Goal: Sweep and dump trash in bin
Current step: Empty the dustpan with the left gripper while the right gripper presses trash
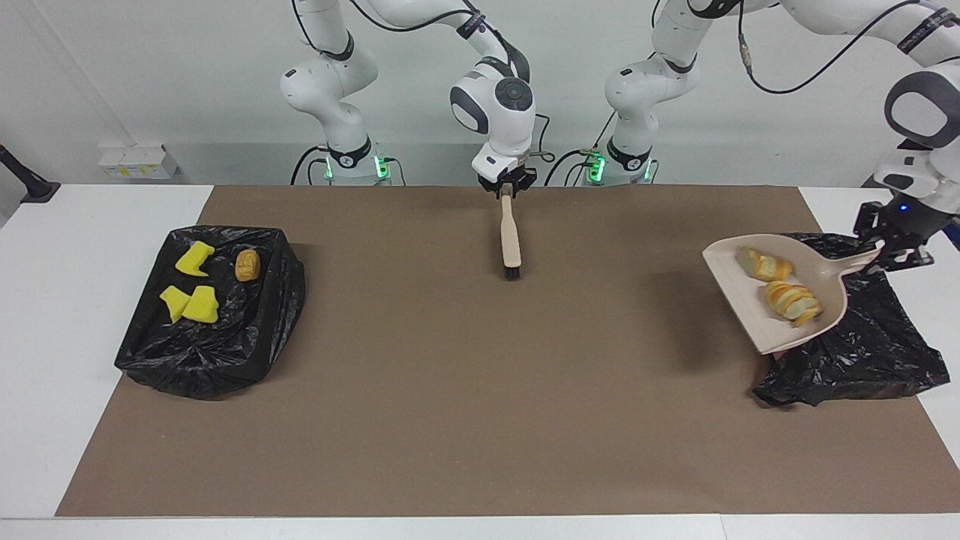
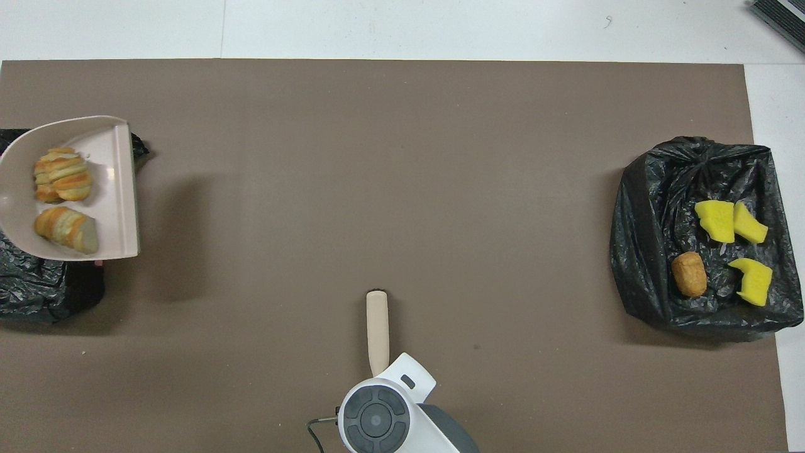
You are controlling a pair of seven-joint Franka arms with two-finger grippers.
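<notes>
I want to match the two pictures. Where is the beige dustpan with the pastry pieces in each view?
Facing view: the dustpan is at the picture's right edge, raised over the black bin bag at the left arm's end, its handle in the left hand.
Overhead view: the dustpan is at the picture's left edge, over the same bag.
Shared landmark: the brush at mid-table.

Striped pastry pieces (image 1: 780, 289) ride the dustpan (image 1: 739, 300); yellow chunks (image 1: 191, 289) (plus roll (image 1: 247, 265)) lie in the bin (image 1: 247, 330).
</notes>
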